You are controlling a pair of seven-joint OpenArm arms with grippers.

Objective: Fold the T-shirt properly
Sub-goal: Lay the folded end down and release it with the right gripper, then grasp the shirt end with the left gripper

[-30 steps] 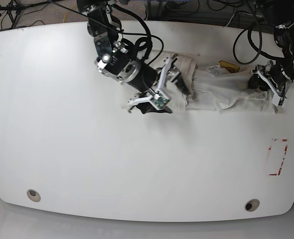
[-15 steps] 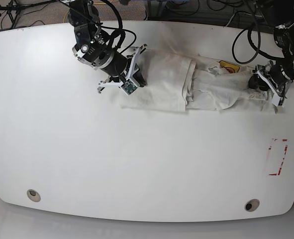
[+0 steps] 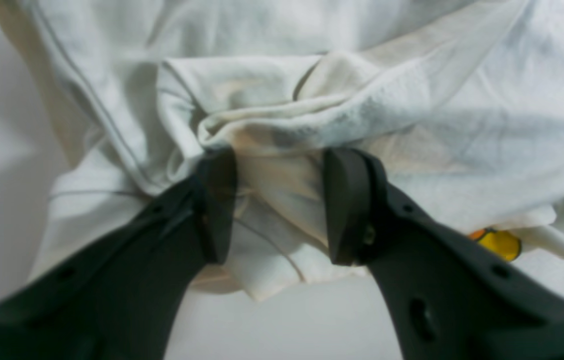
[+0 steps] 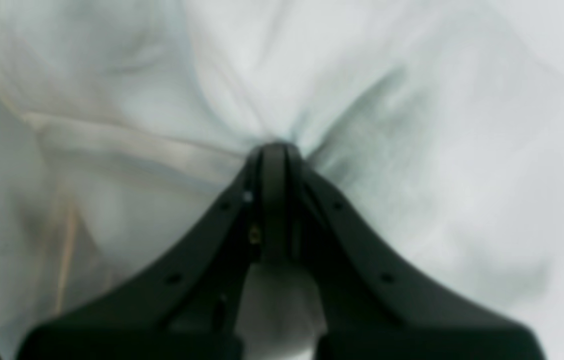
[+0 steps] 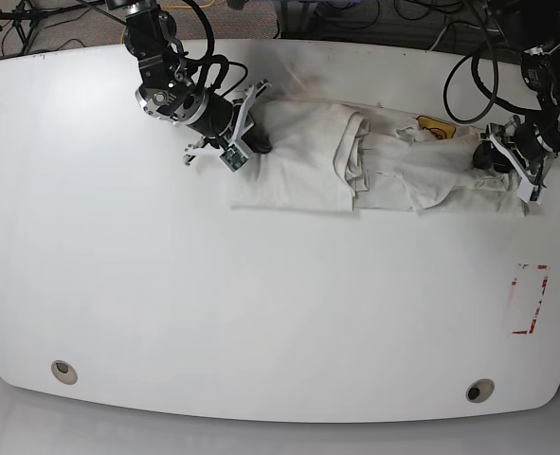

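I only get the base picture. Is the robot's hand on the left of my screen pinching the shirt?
Observer: Yes. The right wrist view shows the right gripper shut, with T-shirt cloth puckered at its tip.
Child: And the other hand?
Observer: The left gripper has a gap between its fingers, with a bunched fold between them.
Child: Can you see the yellow logo?
Observer: A bit of the yellow patch peeks from under a fold, beside that gripper.

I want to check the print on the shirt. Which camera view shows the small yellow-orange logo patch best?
The base view: the small yellow-orange logo patch lies uncovered on the cream cotton T-shirt, near the top edge. The left wrist view shows only a yellow bit of it peeking under a fold. The right wrist view shows only cloth.
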